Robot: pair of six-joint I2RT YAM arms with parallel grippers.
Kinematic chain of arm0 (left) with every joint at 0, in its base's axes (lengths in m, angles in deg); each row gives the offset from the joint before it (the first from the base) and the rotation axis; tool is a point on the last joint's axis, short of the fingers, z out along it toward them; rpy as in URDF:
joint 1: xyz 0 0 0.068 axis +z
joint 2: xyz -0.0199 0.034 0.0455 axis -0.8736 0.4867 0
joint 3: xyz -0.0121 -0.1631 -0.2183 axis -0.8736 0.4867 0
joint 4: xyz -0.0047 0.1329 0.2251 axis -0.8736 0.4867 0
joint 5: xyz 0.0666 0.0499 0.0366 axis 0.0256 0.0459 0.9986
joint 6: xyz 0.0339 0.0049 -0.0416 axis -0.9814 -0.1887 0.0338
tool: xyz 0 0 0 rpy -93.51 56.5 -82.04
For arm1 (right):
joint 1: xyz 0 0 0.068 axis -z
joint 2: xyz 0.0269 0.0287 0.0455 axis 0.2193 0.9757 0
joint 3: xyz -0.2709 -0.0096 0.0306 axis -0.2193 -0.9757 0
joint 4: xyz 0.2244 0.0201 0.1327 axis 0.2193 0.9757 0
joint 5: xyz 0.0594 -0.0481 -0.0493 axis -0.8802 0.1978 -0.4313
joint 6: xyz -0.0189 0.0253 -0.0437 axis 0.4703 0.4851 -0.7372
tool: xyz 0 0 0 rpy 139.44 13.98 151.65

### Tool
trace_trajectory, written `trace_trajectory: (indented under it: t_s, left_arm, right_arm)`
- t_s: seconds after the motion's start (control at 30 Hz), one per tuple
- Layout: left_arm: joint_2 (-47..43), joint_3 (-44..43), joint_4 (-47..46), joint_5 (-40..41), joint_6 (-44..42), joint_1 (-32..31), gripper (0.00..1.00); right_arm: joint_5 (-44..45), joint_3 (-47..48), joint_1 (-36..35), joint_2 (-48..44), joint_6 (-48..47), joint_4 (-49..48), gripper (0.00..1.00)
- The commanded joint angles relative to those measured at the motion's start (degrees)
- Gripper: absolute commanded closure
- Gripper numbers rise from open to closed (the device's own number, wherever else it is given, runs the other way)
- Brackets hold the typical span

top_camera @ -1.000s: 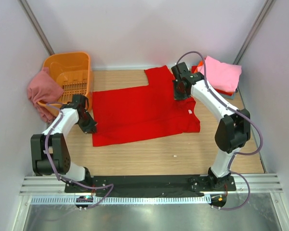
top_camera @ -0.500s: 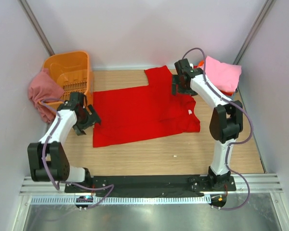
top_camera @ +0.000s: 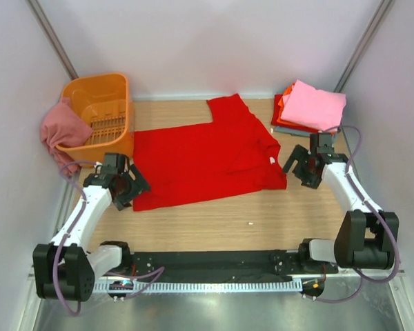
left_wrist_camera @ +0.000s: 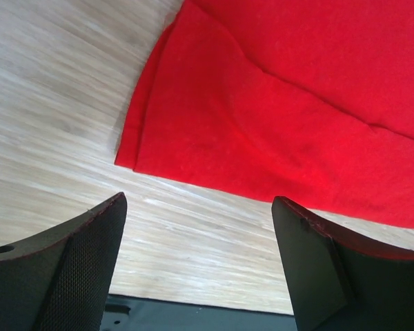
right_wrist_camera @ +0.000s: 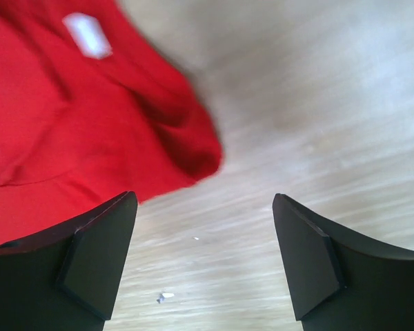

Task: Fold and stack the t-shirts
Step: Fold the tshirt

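An unreadable white tag (right_wrist_camera: 86, 34) is showing on the red shirt (top_camera: 207, 158), which is lying partly folded between the left gripper (left_wrist_camera: 198, 200) and right gripper (right_wrist_camera: 203, 196), both gaping empty.

**A:** What's on the table (top_camera: 214, 224)?

**B:** Light wood-grain top. At centre a red t-shirt (top_camera: 200, 162), near side folded over. One sleeve points to 12 o'clock, white neck label face up toward 3.

**A:** Anything else sitting on it?

**B:** At 10 o'clock an orange basket (top_camera: 72, 89), just beside the shirt's left edge. At 2 o'clock a folded stack (top_camera: 312, 105), pink on top, apart from the red one. One small white speck (top_camera: 249, 224) on bare wood toward 6, my side.
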Motion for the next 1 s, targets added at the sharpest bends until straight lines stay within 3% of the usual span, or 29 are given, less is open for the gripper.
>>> trace_trajectory:
  t_s: [0.0,0.1,0.47,0.57,0.67,0.83,0.87,0.97]
  left_arm:
    - [-0.73,3.11,-5.36,-1.14,3.88,-0.34,0.14]
    - [-1.17,6.80,-8.00,0.27,5.64,-0.34,0.15]
    - [1.28,11.82,-16.53,4.93,7.84,-0.34,0.17]
    - [3.48,13.32,-20.13,5.28,8.28,-0.34,0.18]
    - [6.03,14.02,-22.77,5.72,8.46,-0.51,0.20]
    - [8.06,13.14,-23.66,6.51,8.98,-0.78,0.27]
    - [8.14,13.23,-23.83,6.69,9.07,-0.86,0.30]
    - [8.32,13.06,-23.84,7.74,9.42,-1.22,0.45]
  right_arm:
    - [-12.35,-8.32,6.33,-1.77,5.46,-8.12,0.15]
    - [-18.35,-13.78,9.33,-0.38,7.32,-13.67,0.26]
    - [-19.59,-15.99,9.51,6.13,8.28,-21.49,0.35]
    - [-19.76,-16.51,9.42,7.98,8.37,-23.25,0.43]
    - [-19.94,-17.04,9.51,9.65,8.46,-24.75,0.62]
    - [-19.24,-17.22,9.60,10.88,8.19,-25.89,0.82]
    - [-19.15,-17.13,9.60,10.89,8.02,-25.80,0.89]
    - [-18.80,-16.95,9.60,10.89,7.41,-25.54,0.95]
